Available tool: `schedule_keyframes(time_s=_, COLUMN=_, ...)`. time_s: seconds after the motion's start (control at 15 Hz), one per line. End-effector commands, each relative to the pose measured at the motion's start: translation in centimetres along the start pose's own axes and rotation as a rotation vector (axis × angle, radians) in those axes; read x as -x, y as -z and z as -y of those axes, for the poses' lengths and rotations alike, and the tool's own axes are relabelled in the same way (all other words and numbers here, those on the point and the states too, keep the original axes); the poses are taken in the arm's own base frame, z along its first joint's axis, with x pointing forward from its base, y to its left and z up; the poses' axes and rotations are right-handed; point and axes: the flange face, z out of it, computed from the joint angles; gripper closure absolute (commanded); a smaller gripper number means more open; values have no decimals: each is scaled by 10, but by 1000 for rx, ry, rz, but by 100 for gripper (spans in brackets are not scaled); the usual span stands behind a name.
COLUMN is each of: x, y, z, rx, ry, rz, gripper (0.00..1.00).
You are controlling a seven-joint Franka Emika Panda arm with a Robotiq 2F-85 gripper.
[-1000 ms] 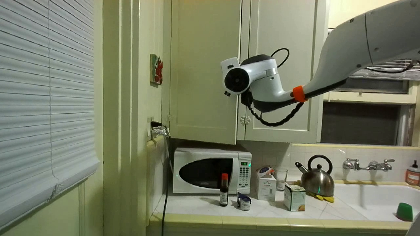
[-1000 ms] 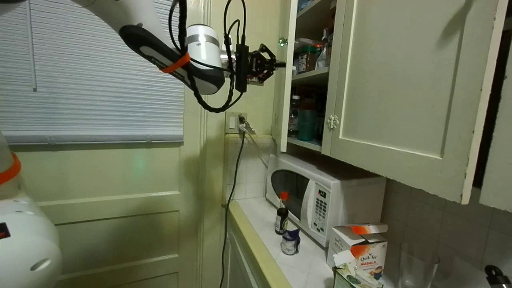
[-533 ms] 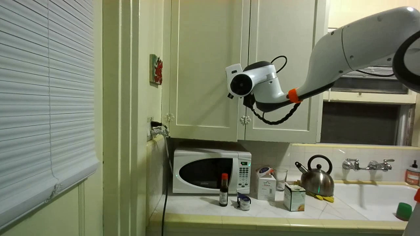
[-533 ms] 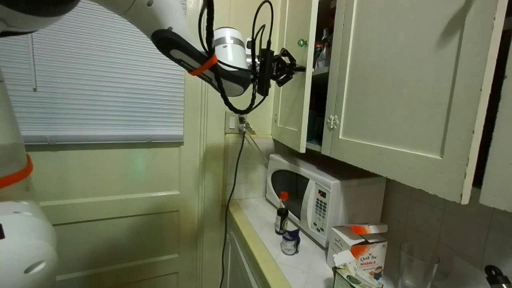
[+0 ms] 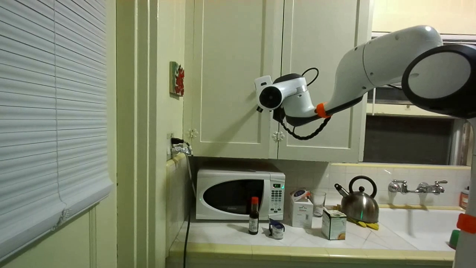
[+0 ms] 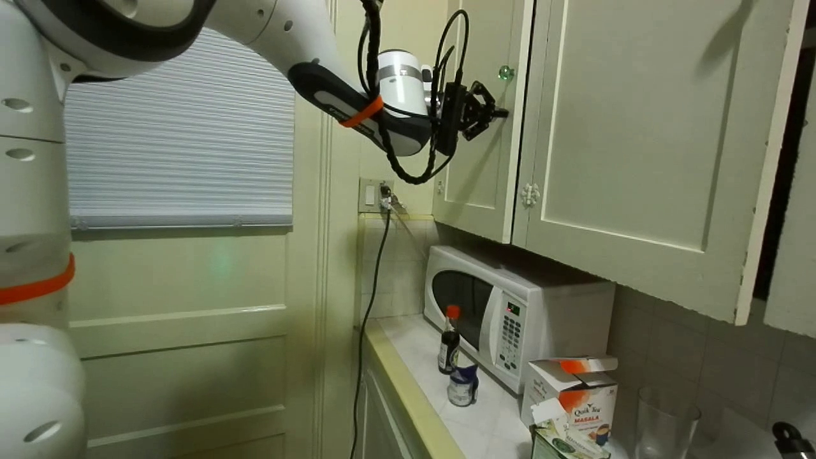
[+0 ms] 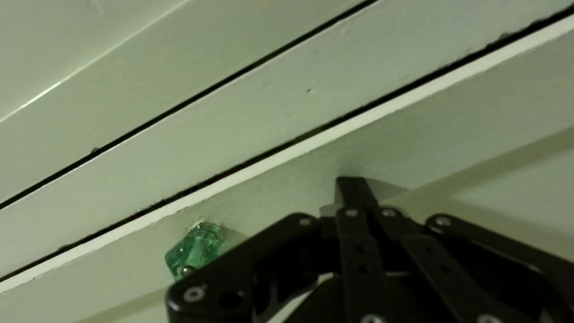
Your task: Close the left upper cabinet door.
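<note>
Your pincer point(image 7: 354, 190), pinched together and empty, seems to meet the left upper cabinet door point(image 5: 230, 76) by its green glass knob point(image 7: 197, 249), probably for leverage near the free edge point(image 7: 287, 154).

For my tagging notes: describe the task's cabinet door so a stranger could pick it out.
Find the white microwave. The left upper cabinet door is the cream one directly above it. The gripper, at its face near a green glass knob, sets it apart from the matching right door.
</note>
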Motion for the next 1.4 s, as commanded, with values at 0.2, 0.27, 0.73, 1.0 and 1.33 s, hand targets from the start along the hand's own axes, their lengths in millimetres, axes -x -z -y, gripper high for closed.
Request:
schedule_keyframes(time_s=0.2, x=-3, y=-11, z=0, rx=-29, ry=-29, rz=28, gripper=99)
schedule_keyframes(time_s=0.27, x=-4, y=-11, z=0, rx=-35, ry=-33, rz=32, gripper=99)
schedule_keyframes(time_s=0.73, x=1, y=-27, z=-7, rx=17, ry=-56, rz=28, gripper=100)
schedule_keyframes(time_s=1.0, x=5, y=-38, z=-3, rx=26, ry=-52, rz=22, gripper=100)
schedule_keyframes(time_s=1.33, x=9, y=-39, z=1, rx=38, ry=-13, rz=6, gripper=100)
